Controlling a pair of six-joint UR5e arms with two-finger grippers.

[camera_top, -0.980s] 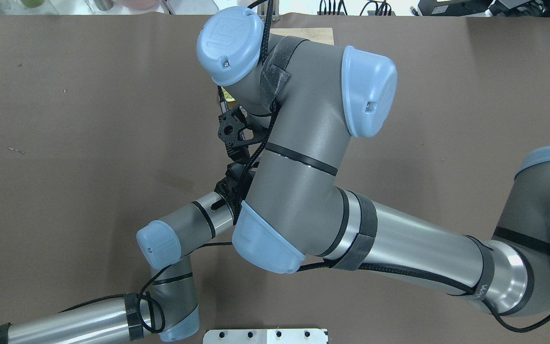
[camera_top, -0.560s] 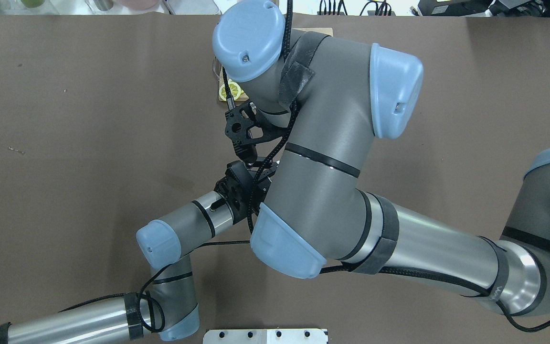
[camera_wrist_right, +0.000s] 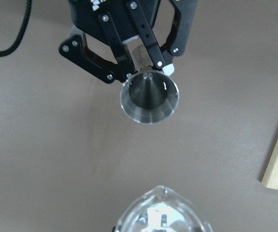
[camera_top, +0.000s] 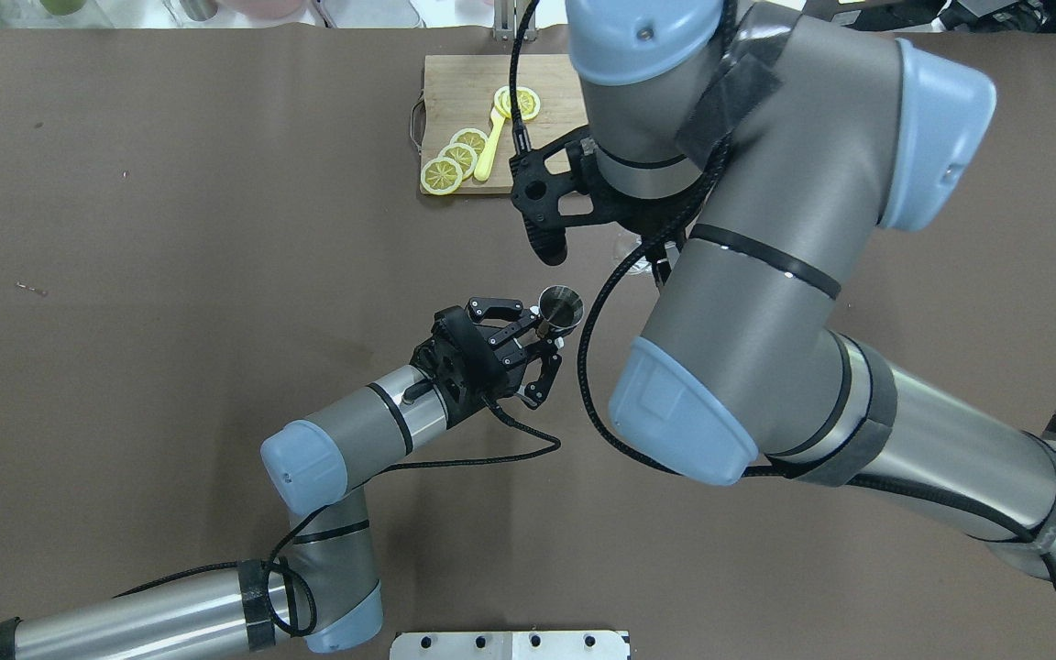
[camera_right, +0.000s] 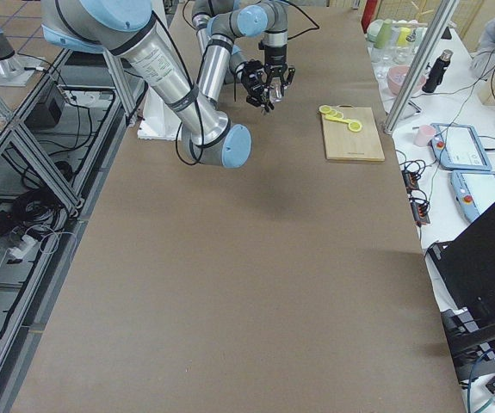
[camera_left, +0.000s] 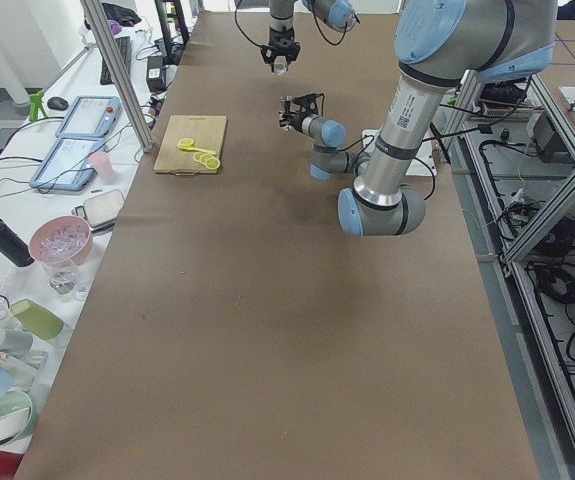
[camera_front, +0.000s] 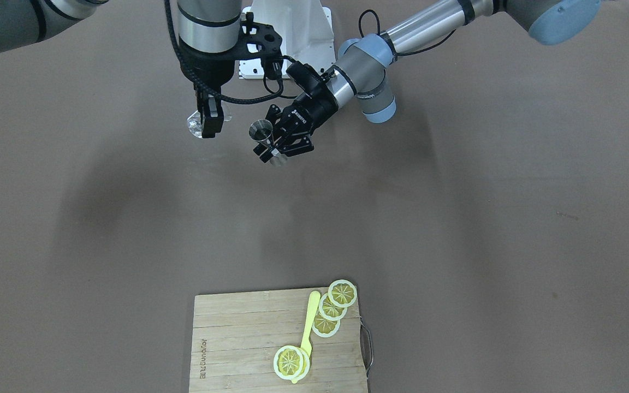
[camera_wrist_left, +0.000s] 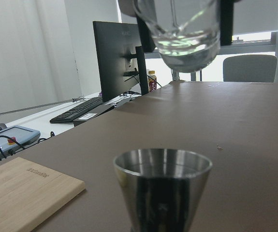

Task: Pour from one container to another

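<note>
Nearest the robot, the left gripper (camera_top: 544,335) is clamping the waist of a steel measuring cup (camera_top: 561,307), which is standing upright with its mouth up. Beyond it, the right gripper (camera_front: 208,121) is gripping a glass (camera_wrist_left: 184,34) of clear liquid, raised higher than the cup's rim and apart from it. Farthest, a cutting board (camera_top: 455,87) is carrying lemon slices (camera_top: 443,175).

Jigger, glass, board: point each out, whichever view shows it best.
jigger (camera_wrist_right: 149,99), right wrist view, inside of its upper cup
glass (camera_wrist_left: 187,43), left wrist view, its thick base
board (camera_front: 238,333), front-facing view, bare wood left of centre
</note>
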